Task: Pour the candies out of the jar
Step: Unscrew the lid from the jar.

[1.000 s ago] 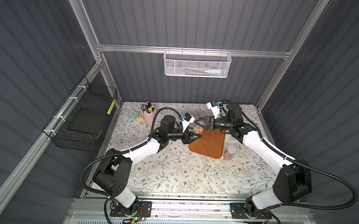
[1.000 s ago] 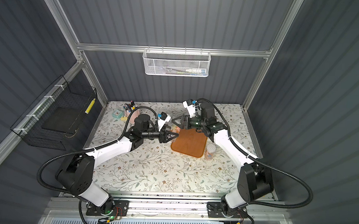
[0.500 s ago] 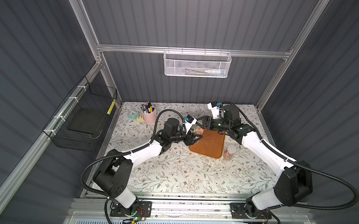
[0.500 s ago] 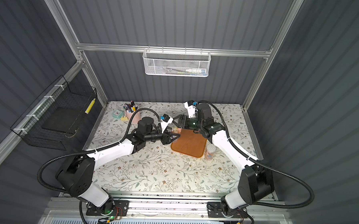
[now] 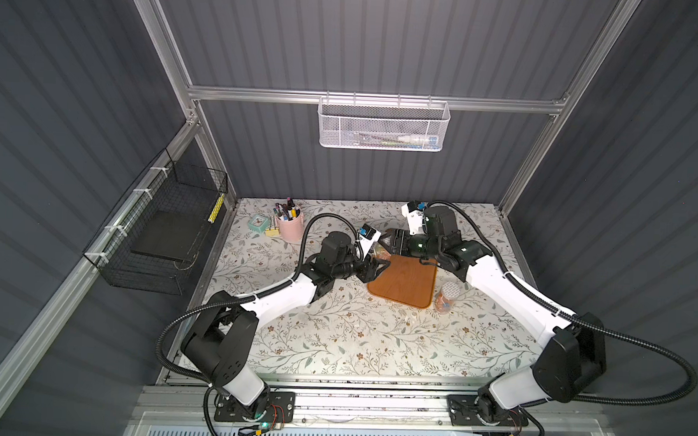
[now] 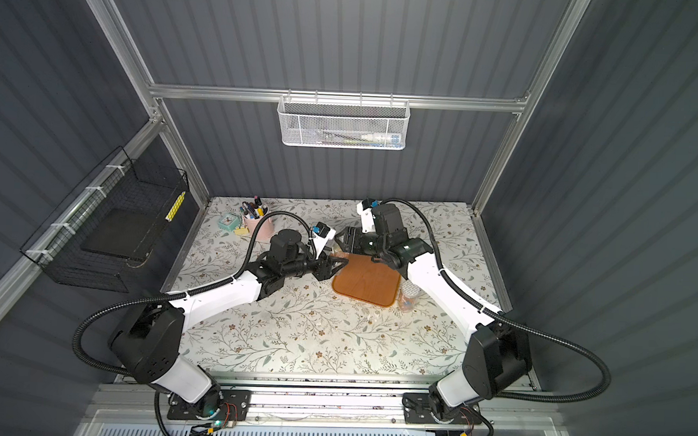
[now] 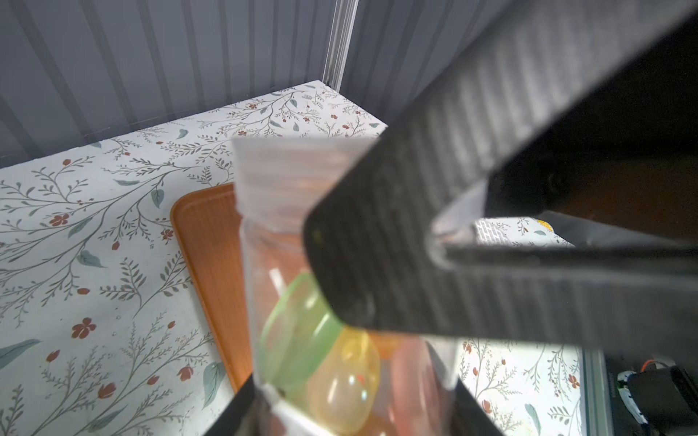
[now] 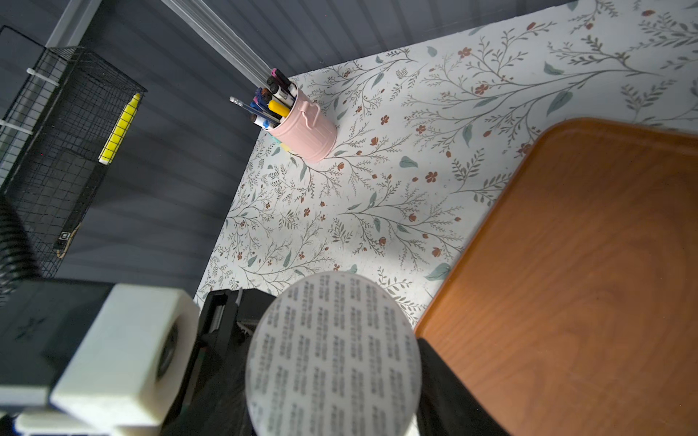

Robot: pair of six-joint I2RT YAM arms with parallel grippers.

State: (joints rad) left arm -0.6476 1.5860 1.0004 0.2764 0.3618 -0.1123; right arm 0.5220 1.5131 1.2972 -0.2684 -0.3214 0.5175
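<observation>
Left wrist view, item one: jar (image 7: 272,264), clear, capped, candies (image 7: 342,381) inside in green, yellow and pink. I hold it in my left jaws, clamped on its body, lifted off the bench (image 5: 334,340) at the edge of the orange tray (image 5: 405,282). Its lid (image 8: 332,355), white with printed text, has my right jaws closing in on both sides. A second jar (image 5: 446,298) stands just beside the tray. A pink pen cup (image 8: 306,128) stands in the far corner.

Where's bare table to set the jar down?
Wooden tray is bare. Widest open table lies in front, between the arm bases. Crowded: tray's far-left corner, where left gripper and right gripper meet at the jar; second jar beside the tray; pink pen cup at back-left.
</observation>
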